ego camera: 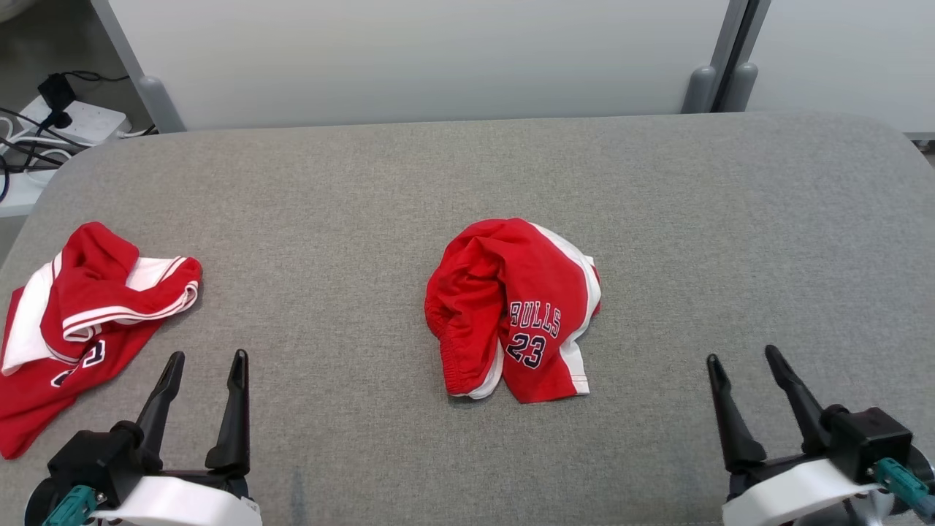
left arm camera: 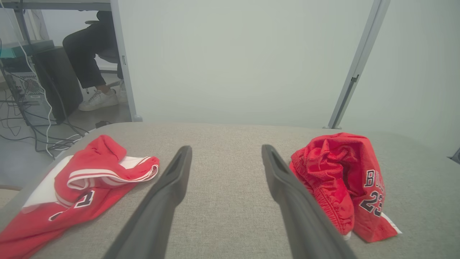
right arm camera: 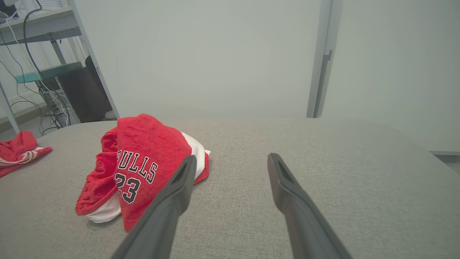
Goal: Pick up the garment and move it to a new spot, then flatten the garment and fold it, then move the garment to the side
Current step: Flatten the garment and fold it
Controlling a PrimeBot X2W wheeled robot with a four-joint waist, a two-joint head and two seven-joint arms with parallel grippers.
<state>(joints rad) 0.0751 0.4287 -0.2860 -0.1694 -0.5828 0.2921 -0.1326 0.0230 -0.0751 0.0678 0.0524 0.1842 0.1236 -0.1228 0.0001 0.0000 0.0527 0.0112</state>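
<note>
Grey fabric-covered worktop [ego camera: 350, 190] is carrying two red pieces. The crumpled red garment [ego camera: 511, 307] is lying bunched near the middle of the worktop, its white side panel showing and "BULLS 23" in dark lettering facing up on the near half; part of it is folding over itself, so the full shape is hard to tell. A second red garment [ego camera: 88, 314], red with white striped trim, is sprawling at the worktop's left edge, well apart from the first. The left gripper [ego camera: 207, 356] is hanging at the lower left with fingers spread wide and nothing between them, its tips near the second red garment without touching it. The right gripper [ego camera: 741, 354] is sitting at the lower right, likewise released and empty, over bare fabric well to the right of the crumpled red garment. Behind the worktop a pale partition [ego camera: 438, 58] is standing. In the left wrist view a person's legs [left arm camera: 90, 61] and a white shoe [left arm camera: 97, 100] are showing past the partition's edge, beside trailing cables [left arm camera: 21, 122].
</note>
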